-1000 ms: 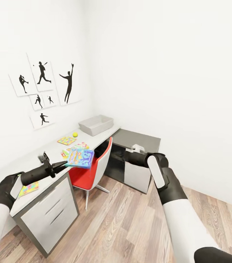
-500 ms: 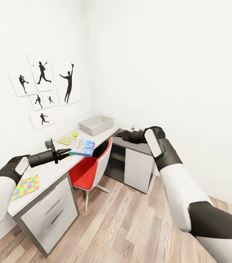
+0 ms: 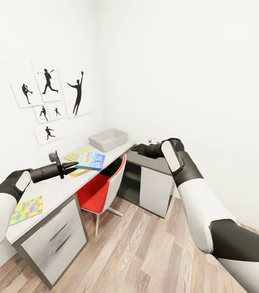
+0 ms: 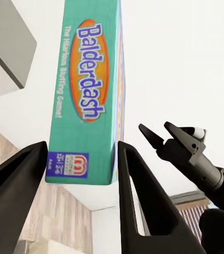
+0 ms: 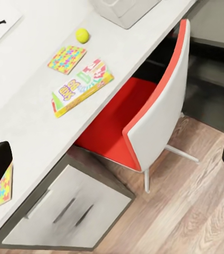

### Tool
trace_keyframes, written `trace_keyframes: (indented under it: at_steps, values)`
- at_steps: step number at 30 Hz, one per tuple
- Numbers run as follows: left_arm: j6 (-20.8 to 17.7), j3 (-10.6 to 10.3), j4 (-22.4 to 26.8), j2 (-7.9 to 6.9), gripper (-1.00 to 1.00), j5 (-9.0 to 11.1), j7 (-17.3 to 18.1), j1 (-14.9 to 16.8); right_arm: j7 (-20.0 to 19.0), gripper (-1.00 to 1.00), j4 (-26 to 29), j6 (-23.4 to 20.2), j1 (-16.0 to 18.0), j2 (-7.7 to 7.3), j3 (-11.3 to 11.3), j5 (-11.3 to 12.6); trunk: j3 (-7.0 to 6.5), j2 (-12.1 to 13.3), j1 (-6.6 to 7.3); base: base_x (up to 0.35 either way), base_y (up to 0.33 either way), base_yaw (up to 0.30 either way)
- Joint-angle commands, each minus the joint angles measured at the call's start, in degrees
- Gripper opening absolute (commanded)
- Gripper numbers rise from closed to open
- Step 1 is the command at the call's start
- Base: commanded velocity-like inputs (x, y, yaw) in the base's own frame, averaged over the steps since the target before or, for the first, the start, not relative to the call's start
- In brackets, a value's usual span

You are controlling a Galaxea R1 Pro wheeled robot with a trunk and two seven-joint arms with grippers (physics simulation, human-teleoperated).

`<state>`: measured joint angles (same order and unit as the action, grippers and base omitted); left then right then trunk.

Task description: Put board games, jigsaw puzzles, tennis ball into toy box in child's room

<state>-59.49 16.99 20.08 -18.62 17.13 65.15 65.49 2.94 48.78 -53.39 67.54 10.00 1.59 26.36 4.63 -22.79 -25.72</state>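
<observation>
The left gripper clamped the Balderdash box mid-frame, short of the empty-looking toy box. Right gripper was open. SKIP-BO box, puzzles and tennis ball remained on the table.

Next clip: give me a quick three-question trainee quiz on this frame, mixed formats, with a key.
1. True or false: the left gripper holds the blue board game above the table.
2. Multiple choice: the toy box appears to hold (a) the tennis ball, (b) a jigsaw puzzle, (c) nothing visible.
3. Fill in: in the right wrist view, the tennis ball lies on the table beside the smaller ____.

Key: 1 true; the jaws are closed on the box's edge. 2 c. 3 jigsaw puzzle.
</observation>
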Motion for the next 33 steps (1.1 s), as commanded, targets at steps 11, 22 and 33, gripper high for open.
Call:
trace_keyframes:
  at_steps: [11,22,33]
  values:
    - [-0.2,0.3,0.0,0.19,-1.0,-0.1,0.2,0.1,0.2,1.0,0.0,-0.1,0.0,0.0,0.0,0.3,-0.21,-0.1,-0.06,0.211,-0.22,0.261]
    - [0.1,0.3,0.0,0.48,-1.0,-0.2,0.2,0.1,0.2,1.0,-0.1,0.3,-0.1,0.0,0.1,0.4,-0.26,-0.1,-0.06,0.176,-0.263,0.065]
    - [0.2,0.3,0.0,0.49,-1.0,-0.2,0.2,0.1,0.2,1.0,-0.2,0.4,-0.1,0.0,0.1,0.4,-0.26,-0.1,-0.06,0.255,-0.141,0.0]
